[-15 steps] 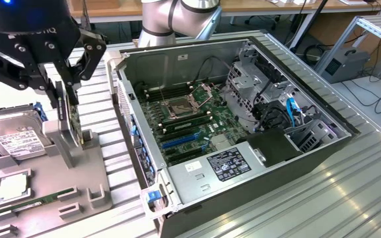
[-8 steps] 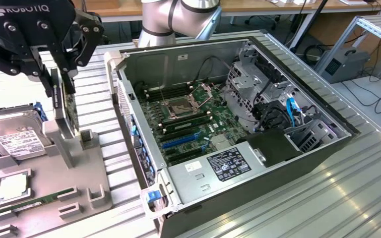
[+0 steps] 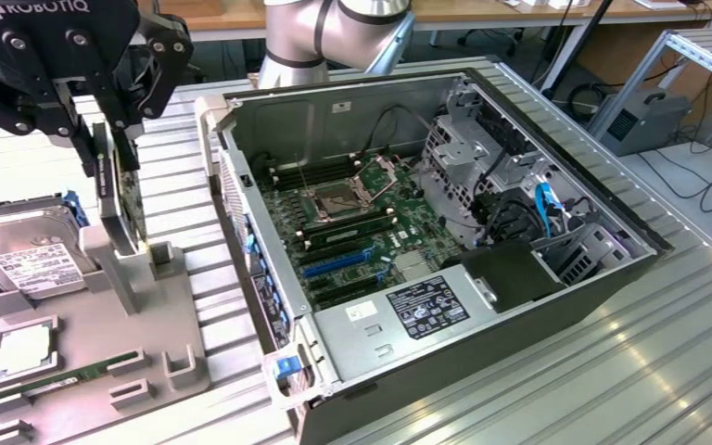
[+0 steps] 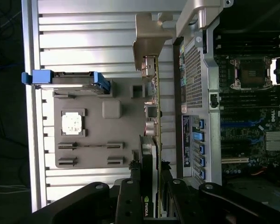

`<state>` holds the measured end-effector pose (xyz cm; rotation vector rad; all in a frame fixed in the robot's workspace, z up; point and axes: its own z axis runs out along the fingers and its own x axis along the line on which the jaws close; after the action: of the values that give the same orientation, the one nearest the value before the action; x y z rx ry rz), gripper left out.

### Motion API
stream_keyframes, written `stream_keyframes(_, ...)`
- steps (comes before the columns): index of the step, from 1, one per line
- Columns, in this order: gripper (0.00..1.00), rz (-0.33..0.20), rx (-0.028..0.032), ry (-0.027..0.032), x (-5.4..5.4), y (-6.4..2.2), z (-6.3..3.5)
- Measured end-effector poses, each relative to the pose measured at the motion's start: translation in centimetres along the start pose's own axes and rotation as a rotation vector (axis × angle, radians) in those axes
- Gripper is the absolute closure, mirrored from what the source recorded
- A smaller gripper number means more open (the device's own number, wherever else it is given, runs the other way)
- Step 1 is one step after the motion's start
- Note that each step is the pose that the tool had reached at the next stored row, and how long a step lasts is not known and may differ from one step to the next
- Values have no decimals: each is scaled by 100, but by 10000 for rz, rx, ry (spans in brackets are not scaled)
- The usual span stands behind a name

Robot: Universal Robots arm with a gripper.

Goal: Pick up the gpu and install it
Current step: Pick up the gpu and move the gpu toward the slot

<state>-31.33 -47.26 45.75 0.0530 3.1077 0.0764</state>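
The gpu [image 3: 119, 209] is a thin dark card standing on edge, upright over the slotted stand of the grey fixture plate [image 3: 146, 320] at the exterior view's left. Its lower end is lifted above the stand's uprights, clear of them. My gripper [image 3: 107, 153] comes down from above and is shut on the card's upper part. In the wrist view the gpu [image 4: 152, 116] runs edge-on away from my gripper [image 4: 149, 189], its silver bracket [image 4: 149, 42] at the far end and one finger [image 4: 129, 191] against each face.
The open computer case [image 3: 238, 120] lies at the exterior view's right of the fixture, with motherboard [image 3: 356, 213] and blue slots [image 3: 331, 266] exposed. A hard drive [image 3: 29, 255], a chip [image 3: 22, 345] and a memory stick [image 3: 53, 380] rest on the fixture. The arm's base [image 3: 312, 37] stands behind the case.
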Motion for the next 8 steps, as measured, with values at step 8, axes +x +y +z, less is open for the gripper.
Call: stream_keyframes(8, 73, -2, 0, 0, -419, 14, 14)
